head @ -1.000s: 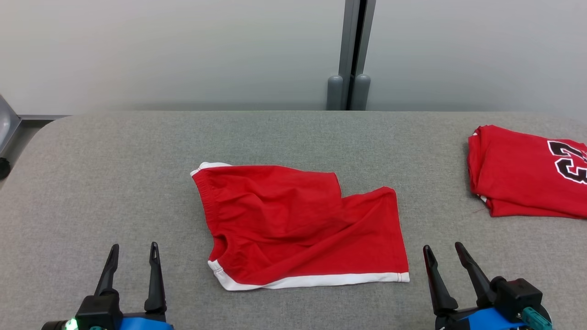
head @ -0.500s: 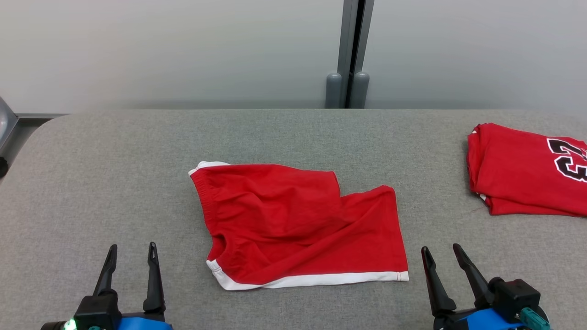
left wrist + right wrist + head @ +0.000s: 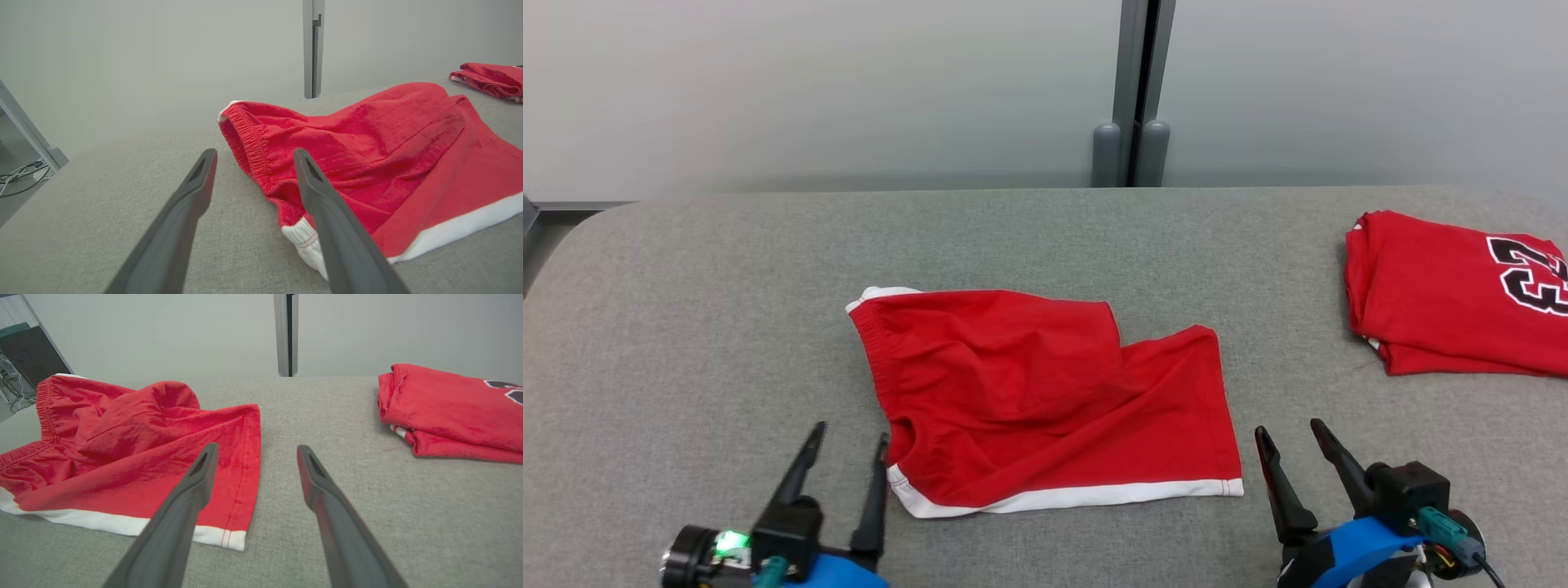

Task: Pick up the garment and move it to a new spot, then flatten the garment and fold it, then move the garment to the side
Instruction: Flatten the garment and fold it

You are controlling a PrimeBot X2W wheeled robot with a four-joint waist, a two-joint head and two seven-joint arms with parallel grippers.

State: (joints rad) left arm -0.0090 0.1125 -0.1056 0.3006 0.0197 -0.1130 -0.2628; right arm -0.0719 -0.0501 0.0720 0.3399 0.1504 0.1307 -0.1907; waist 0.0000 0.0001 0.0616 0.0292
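The garment (image 3: 1045,400) is a pair of red shorts with white trim, lying rumpled in the middle of the grey table (image 3: 686,327). Its elastic waistband faces left. My left gripper (image 3: 852,433) stands open just left of the garment's near left corner, its right finger close to the white trim. In the left wrist view the garment (image 3: 367,155) lies beyond and to the right of the open left gripper (image 3: 253,157). My right gripper (image 3: 1290,429) is open beside the near right corner. The right wrist view has the garment (image 3: 135,449) left of the open right gripper (image 3: 255,453).
A folded red jersey (image 3: 1454,302) with black numerals lies at the table's right edge, also in the right wrist view as the jersey (image 3: 449,412). A grey post (image 3: 1131,90) stands against the pale wall behind the table. Bare table surface lies left of the garment.
My left gripper has moved right, up to the garment's near left corner. The right gripper has shifted slightly left. The head camera has shifted a little too.
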